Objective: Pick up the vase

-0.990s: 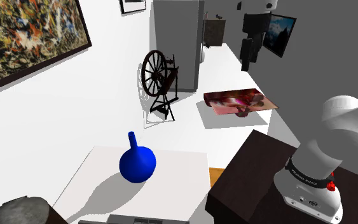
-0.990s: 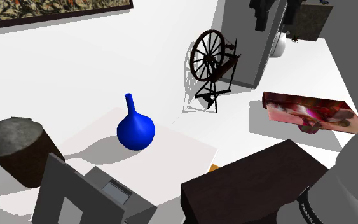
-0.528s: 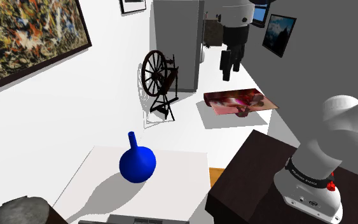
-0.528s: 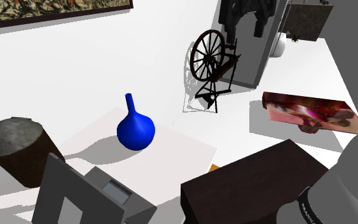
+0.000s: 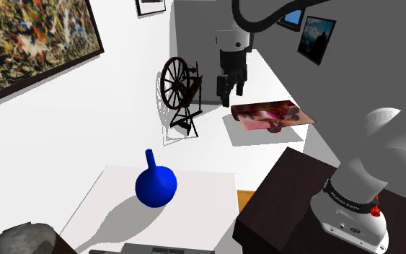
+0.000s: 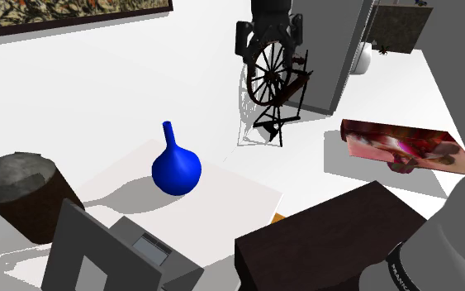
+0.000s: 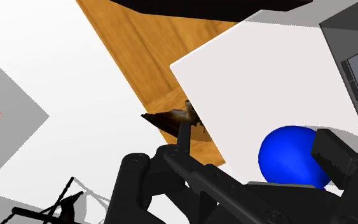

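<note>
Vase (image 5: 155,185): blue, with a round body and a thin neck. It stands upright on the white table (image 5: 194,206) toward the shoulder view's left side, and nothing touches it. In the second exterior view the vase (image 6: 175,169) sits on the far part of the table (image 6: 230,194).

Near it: a dark grey cylinder (image 6: 24,194) stands off the table's corner. A grey box (image 6: 173,269) rests on the table's near edge. My dark stand (image 5: 280,202) is just beside the table at the shoulder view's lower right.

My claw (image 5: 230,88): it hangs high and well apart from the vase, pointing down, up by the spinning wheel (image 5: 179,90). Both fingers stand apart with nothing between them. From the second exterior view my claw (image 6: 269,41) overlaps the top of the wheel (image 6: 276,83).

Along my own hand, the fingers (image 7: 184,168) are spread. The vase (image 7: 292,158) shows in the gap, close to one finger and partly hidden by my hand, not clasped. The table (image 7: 254,83) lies under it, with a strip of wooden floor (image 7: 152,57) alongside.

Farther out: a reddish patterned slab (image 5: 270,115) lies on the white floor. A large speckled painting (image 5: 28,36) hangs on the white wall.
</note>
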